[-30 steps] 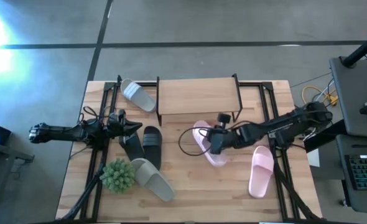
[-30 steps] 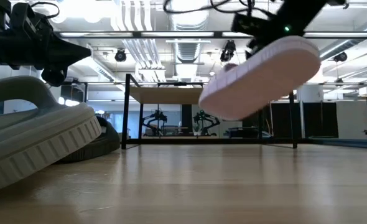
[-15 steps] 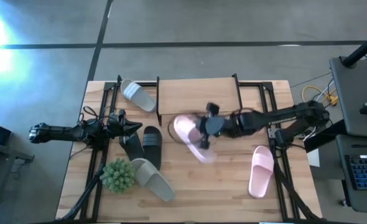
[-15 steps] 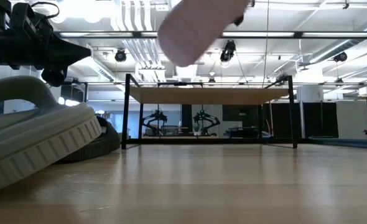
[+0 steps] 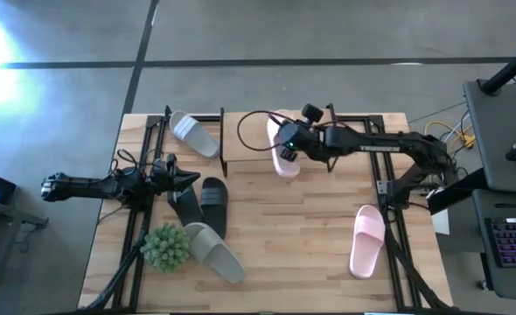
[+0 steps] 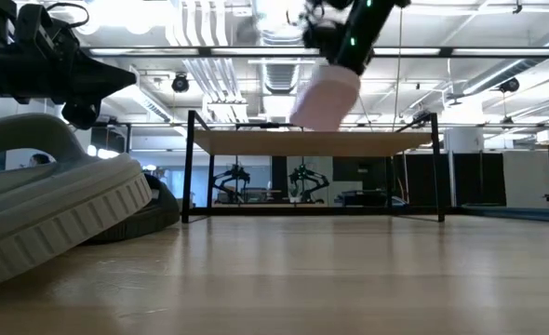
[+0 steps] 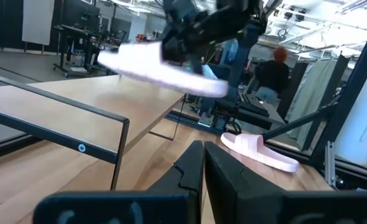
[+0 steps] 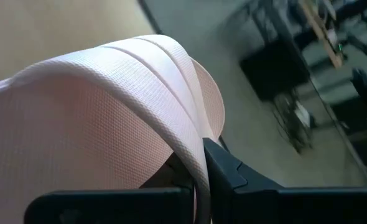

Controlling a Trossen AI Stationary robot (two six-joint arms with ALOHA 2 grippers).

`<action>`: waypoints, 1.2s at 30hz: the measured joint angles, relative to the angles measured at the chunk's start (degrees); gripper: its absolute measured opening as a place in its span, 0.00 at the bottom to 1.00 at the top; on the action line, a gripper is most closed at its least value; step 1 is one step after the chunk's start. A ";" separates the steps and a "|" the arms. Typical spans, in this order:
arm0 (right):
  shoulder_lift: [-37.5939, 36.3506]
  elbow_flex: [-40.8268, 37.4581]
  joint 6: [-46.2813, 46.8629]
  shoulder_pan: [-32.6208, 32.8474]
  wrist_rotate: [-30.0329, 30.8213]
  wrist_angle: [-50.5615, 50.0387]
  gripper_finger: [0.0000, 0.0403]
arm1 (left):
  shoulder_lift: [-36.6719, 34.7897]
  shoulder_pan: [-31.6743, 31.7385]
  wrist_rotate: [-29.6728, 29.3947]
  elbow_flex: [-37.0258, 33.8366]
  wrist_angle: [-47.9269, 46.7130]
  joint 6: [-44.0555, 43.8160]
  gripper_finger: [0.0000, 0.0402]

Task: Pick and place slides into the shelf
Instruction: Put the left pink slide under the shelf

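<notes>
My right gripper (image 5: 290, 147) is shut on a pale pink slide (image 5: 282, 140) and holds it over the shelf (image 5: 249, 131), a light wooden board on thin black legs at the table's far side. The other pink slide (image 5: 366, 240) lies flat near the right edge. Two black slides (image 5: 201, 202) and a grey-white slide (image 5: 214, 252) lie at the left. Another grey-white slide (image 5: 193, 134) lies left of the shelf. My left gripper (image 5: 188, 179) is shut and level above the black slides, touching nothing. My right gripper pinches the pink slide's wide strap at its edge (image 8: 196, 155) between its two fingers (image 8: 224, 171). The fingers slant down from the table's right side. The slide (image 6: 326, 96) is lifted clear, tilted, just above the shelf's board (image 6: 256, 142).
A green spiky plant ball (image 5: 165, 247) sits at the near left beside the grey-white slide. Black frame rails (image 5: 389, 219) run along both sides of the table. A desk with a keyboard (image 5: 512, 241) stands beyond the right edge. People show in the room behind.
My right gripper has risen and swung toward the table's far edge, turning as it went. It has carried the pink slide from above the table's middle to over the shelf's board. The slide has stayed in the hold and turned with it.
</notes>
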 joint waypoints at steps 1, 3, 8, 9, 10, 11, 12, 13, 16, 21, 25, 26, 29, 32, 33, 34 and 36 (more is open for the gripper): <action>0.48 0.00 0.00 -0.65 0.15 -0.70 0.03 | 0.00 0.00 0.00 0.00 -0.01 0.00 0.00; 0.87 -0.03 -0.63 -1.42 0.14 -0.84 0.03 | 0.00 0.01 -0.02 0.00 -0.02 -0.01 0.00; 1.22 -0.13 -4.48 -3.38 1.11 2.49 0.03 | 0.09 0.01 -0.02 0.00 0.02 -0.01 0.00; 1.45 -0.17 -5.51 -4.03 1.80 2.81 0.03 | 0.16 0.00 -0.01 0.00 -0.01 0.00 0.00; 1.58 -0.20 -6.50 -4.88 2.12 2.89 0.03 | 0.17 0.00 0.00 0.00 -0.08 0.00 0.00; 1.71 -0.28 -7.21 -5.75 2.22 2.49 0.03 | 0.17 -0.01 -0.02 0.00 -0.06 -0.01 0.00; 1.92 -0.42 -7.94 -6.47 2.31 2.09 0.03 | 0.20 -0.01 -0.02 0.00 -0.04 -0.01 0.00; 2.09 -0.49 -8.48 -7.08 2.37 1.88 0.03 | 0.22 0.01 0.00 0.00 -0.04 -0.01 0.00; 2.19 -0.76 -9.27 -8.27 1.85 1.78 0.03 | 0.22 0.01 -0.01 0.00 0.00 0.00 0.00; 2.14 -0.76 -9.65 -8.11 0.82 1.93 0.03 | 0.28 -0.01 -0.02 0.00 0.00 -0.01 0.00; 0.78 -0.76 -8.98 -5.91 -3.90 1.87 0.03 | 0.28 0.00 0.00 0.00 0.00 0.01 0.00; 0.15 -0.79 -8.66 -4.85 -5.16 1.89 0.03 | 0.26 0.00 -0.01 0.00 0.00 -0.01 0.00; -2.18 -0.76 -7.84 -0.99 -7.86 1.82 0.03 | 0.26 -0.01 -0.02 0.00 0.00 -0.01 0.00; -4.84 -0.79 -8.02 3.99 -9.87 0.63 0.03 | 0.26 -0.01 -0.01 0.00 -0.01 0.00 0.00; -5.81 -0.79 -8.07 5.63 -10.91 -0.26 0.03 | 0.27 0.01 -0.02 0.00 0.01 0.01 0.00; -6.52 -0.77 -7.60 7.17 -12.68 -1.33 0.03 | 0.31 -0.01 -0.01 0.00 0.00 0.00 0.00; -7.55 -0.77 -4.70 9.70 -17.18 -4.27 0.03 | 0.28 0.01 0.00 0.00 -0.02 0.01 0.00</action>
